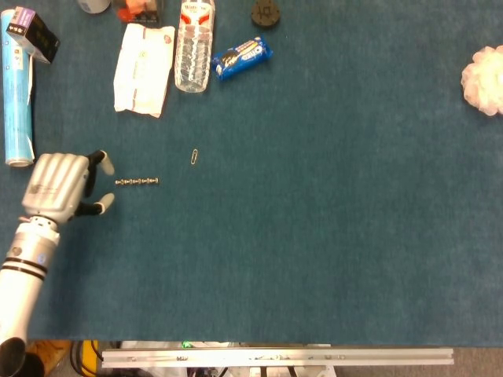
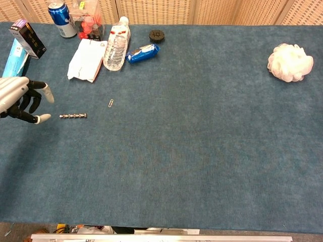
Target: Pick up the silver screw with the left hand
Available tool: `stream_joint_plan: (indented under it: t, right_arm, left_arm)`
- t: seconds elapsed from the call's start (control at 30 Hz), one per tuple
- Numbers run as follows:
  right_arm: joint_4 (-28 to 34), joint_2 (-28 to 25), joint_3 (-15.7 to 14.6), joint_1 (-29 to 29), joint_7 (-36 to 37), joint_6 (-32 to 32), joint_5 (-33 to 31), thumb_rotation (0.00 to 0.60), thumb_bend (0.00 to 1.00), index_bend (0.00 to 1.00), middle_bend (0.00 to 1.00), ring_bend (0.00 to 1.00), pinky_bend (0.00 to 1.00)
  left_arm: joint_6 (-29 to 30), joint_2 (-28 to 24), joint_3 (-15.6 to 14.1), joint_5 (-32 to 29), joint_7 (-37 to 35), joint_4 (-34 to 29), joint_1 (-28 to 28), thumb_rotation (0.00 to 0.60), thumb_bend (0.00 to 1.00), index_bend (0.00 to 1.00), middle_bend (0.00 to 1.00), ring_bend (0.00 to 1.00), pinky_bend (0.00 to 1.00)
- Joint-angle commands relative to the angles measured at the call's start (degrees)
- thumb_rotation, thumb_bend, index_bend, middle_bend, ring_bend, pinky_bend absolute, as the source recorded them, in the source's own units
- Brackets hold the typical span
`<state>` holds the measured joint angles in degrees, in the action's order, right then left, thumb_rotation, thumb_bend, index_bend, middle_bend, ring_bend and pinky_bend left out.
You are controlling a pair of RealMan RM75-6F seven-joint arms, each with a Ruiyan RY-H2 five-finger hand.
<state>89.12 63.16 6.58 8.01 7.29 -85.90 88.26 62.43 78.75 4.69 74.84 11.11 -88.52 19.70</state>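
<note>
The silver screw (image 1: 137, 181) lies flat on the blue table, a thin knobbly rod pointing left to right; the chest view shows the silver screw (image 2: 73, 116) in the same place. My left hand (image 1: 61, 187) hovers just left of it, fingers apart and empty, fingertips a short gap from the screw's left end. The chest view has the left hand (image 2: 21, 100) at the left edge, also holding nothing. My right hand is in neither view.
A small paperclip (image 1: 194, 157) lies up and right of the screw. A blue tube (image 1: 17, 102) lies behind the hand. A white packet (image 1: 144, 68), water bottle (image 1: 193, 47) and blue snack wrapper (image 1: 241, 56) sit at the back, a white puff (image 1: 483, 78) far right.
</note>
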Motion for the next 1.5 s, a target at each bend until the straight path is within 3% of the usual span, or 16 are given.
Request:
stream_joint_plan:
  t: [0.03, 0.53, 1.5]
  right_arm:
    - [-0.31, 0.03, -0.03, -0.09, 0.25, -0.03, -0.23, 0.600, 0.33, 0.49, 0.44, 0.41, 0.46]
    - [-2.15, 0.54, -0.38, -1.05, 2.61, -0.62, -1.30, 0.600, 0.33, 0.49, 0.44, 0.41, 0.46]
    - [-4.28, 1.19, -0.61, -1.59, 4.58, -0.34, -2.00, 0.600, 0.33, 0.49, 0.44, 0.41, 0.46]
  left_arm:
    - [-0.92, 1.85, 0.05, -1.57, 1.45, 1.60, 0.86, 0.600, 0.23, 0.44, 0.76, 0.75, 0.89]
    - [-3.99, 7.28, 1.23, -10.42, 6.51, 5.50, 3.29, 0.600, 0.23, 0.46, 0.77, 0.76, 0.89]
    - [-5.84, 10.88, 1.44, -16.81, 9.90, 9.51, 6.16, 0.600, 0.31, 0.50, 0.78, 0.77, 0.90]
